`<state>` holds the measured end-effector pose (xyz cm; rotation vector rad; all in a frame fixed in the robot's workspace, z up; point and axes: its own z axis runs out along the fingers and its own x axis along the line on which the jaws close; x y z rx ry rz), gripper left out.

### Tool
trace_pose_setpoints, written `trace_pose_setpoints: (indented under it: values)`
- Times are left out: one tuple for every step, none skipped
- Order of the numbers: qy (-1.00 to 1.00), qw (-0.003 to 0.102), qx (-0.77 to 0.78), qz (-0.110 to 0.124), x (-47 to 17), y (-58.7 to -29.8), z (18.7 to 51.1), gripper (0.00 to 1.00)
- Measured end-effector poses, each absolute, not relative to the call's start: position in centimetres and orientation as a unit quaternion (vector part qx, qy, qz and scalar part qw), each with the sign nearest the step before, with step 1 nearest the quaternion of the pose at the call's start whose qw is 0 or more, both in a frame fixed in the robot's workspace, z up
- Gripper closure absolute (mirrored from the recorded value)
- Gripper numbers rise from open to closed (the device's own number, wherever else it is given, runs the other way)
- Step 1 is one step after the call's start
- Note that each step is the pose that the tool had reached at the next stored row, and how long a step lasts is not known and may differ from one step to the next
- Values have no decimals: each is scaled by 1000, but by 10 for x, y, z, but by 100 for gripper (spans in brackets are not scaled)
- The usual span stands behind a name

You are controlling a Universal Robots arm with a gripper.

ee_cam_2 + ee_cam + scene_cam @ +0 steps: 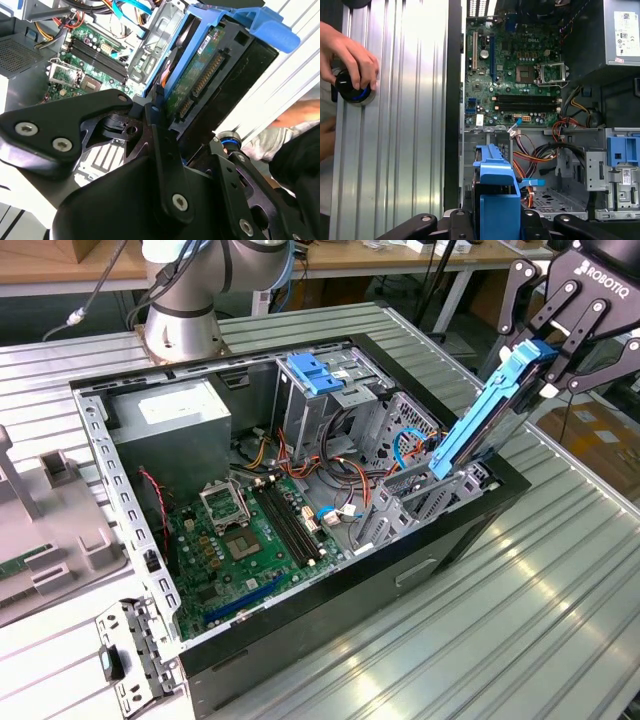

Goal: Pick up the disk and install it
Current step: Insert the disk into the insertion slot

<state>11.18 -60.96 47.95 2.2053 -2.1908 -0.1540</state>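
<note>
My gripper (545, 365) is shut on the upper end of the disk (480, 425) at the exterior view's right. The disk is a flat drive in blue plastic side rails. It stands steeply tilted, and its lower end is above the grey drive cage (420, 505) at the near right corner of the open computer case (300, 635). In the second wrist view the disk's green circuit board (200, 70) and connectors face the camera between my black fingers (160, 130). In the first wrist view the blue rail (497, 200) runs straight out from the gripper over the cage.
Inside the case lie the motherboard (240, 540), a grey power supply (170, 415), a light-blue bracket (315, 372) and loose cables (350, 495). A person's hand (347, 50) holds a black-and-blue knob (351, 89) on the ribbed metal table (405, 125) beside the case.
</note>
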Motion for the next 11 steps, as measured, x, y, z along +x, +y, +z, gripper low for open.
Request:
trace_pose_setpoints:
  values:
    - [-704,15,709,-49,112,-610,479,64]
    - [-704,15,708,-49,111,-610,479,64]
    - [-704,15,708,-49,111,-610,479,64]
    - [-704,15,708,-49,110,-610,479,64]
    - [-704,15,708,-49,110,-610,479,64]
    - [-704,15,709,-49,110,-610,479,64]
    - [-704,15,709,-49,109,-610,479,64]
    - [-704,15,709,-49,109,-610,479,64]
    - [-704,15,708,-49,108,-610,479,64]
    - [-704,15,709,-49,108,-610,479,64]
    - [-704,15,709,-49,107,-610,478,64]
